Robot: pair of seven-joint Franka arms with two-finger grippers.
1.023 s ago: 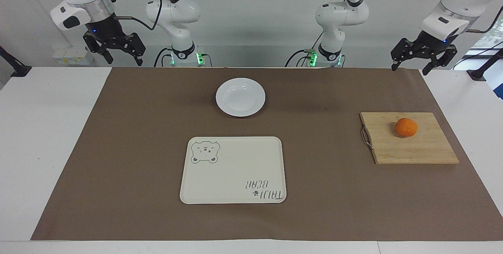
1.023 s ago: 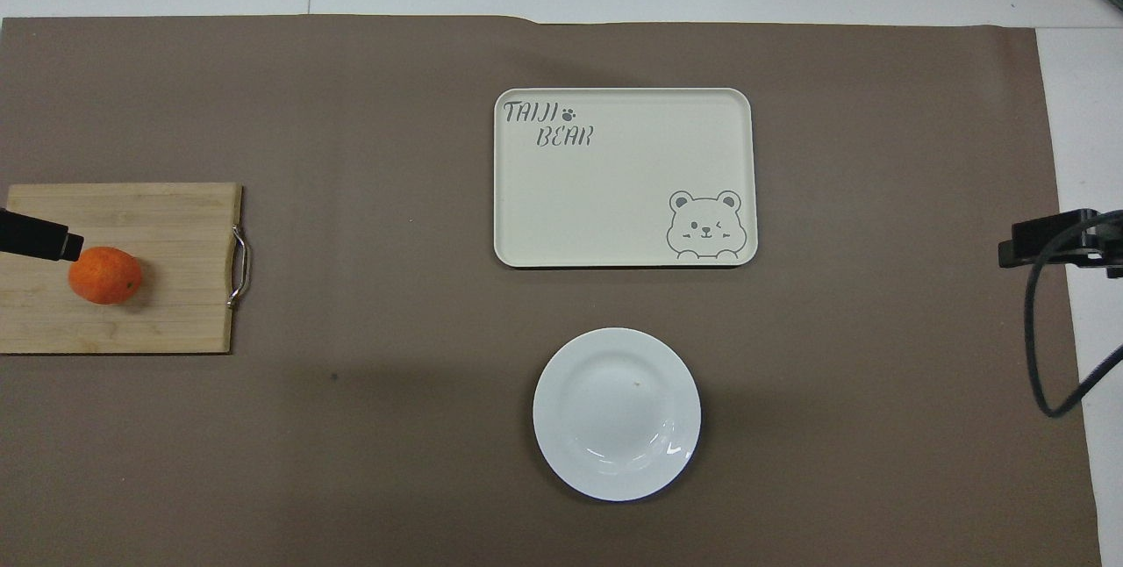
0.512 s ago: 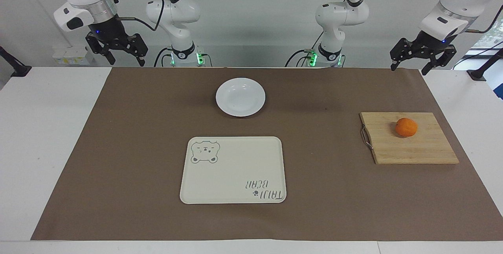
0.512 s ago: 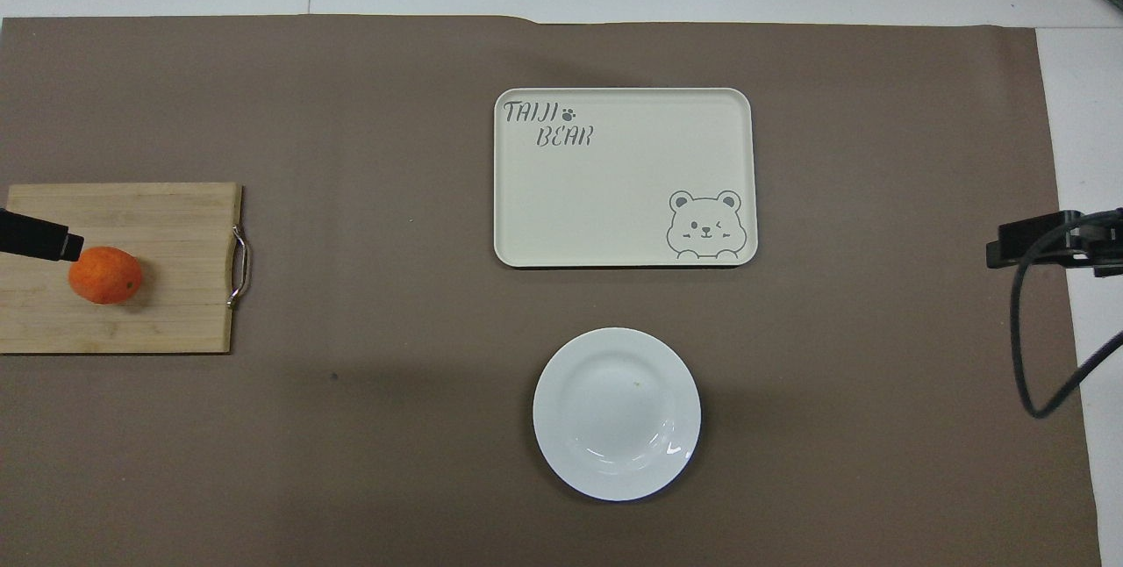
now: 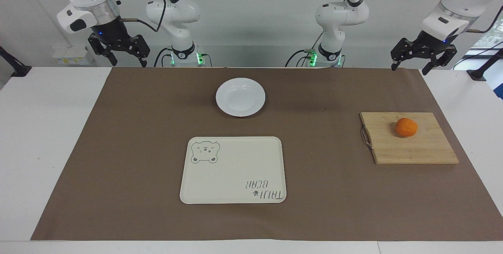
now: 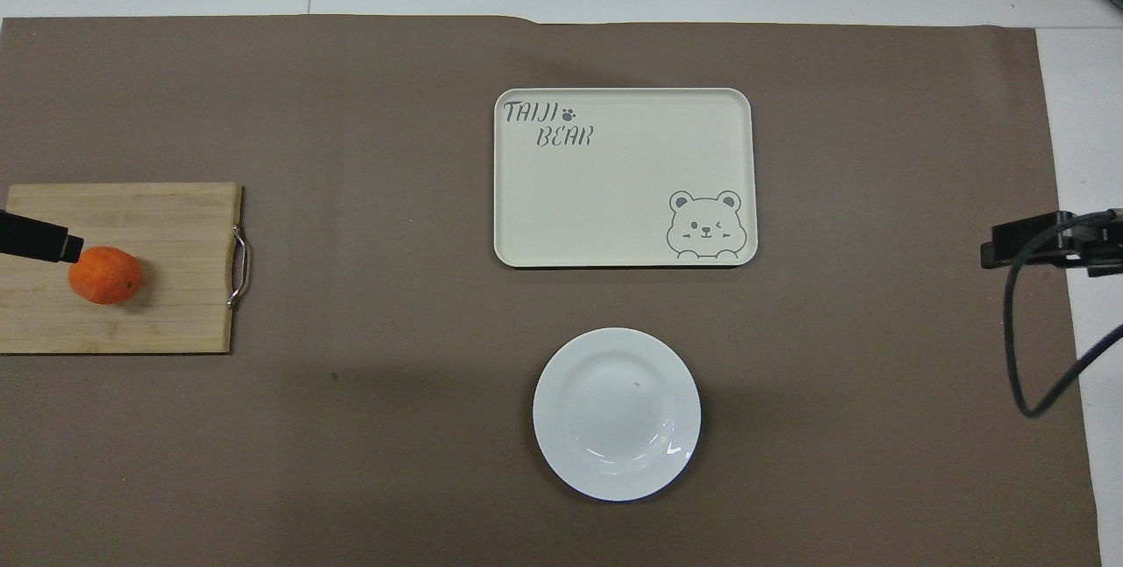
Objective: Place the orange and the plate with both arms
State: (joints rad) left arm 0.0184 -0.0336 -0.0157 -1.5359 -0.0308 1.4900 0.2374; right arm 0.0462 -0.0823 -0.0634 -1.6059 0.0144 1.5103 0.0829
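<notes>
This is a robotics lab, not a home or kitchen. Two white jointed arms [image 5: 177, 10] stand bolted at the edge of a plain white surface [image 5: 47, 128], green indicator lights glowing at their bases and black cables [image 6: 1035, 348] trailing from them. A sheet of brown paper [image 5: 129, 148] covers the middle of the work area. The wall at the robots' end is bare and grey-white.

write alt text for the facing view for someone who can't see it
An orange sits on a wooden cutting board toward the left arm's end of a table covered in brown paper; a white plate lies mid-table, nearer the robots than a cream bear tray. The left gripper and right gripper hang open, both holding nothing.
</notes>
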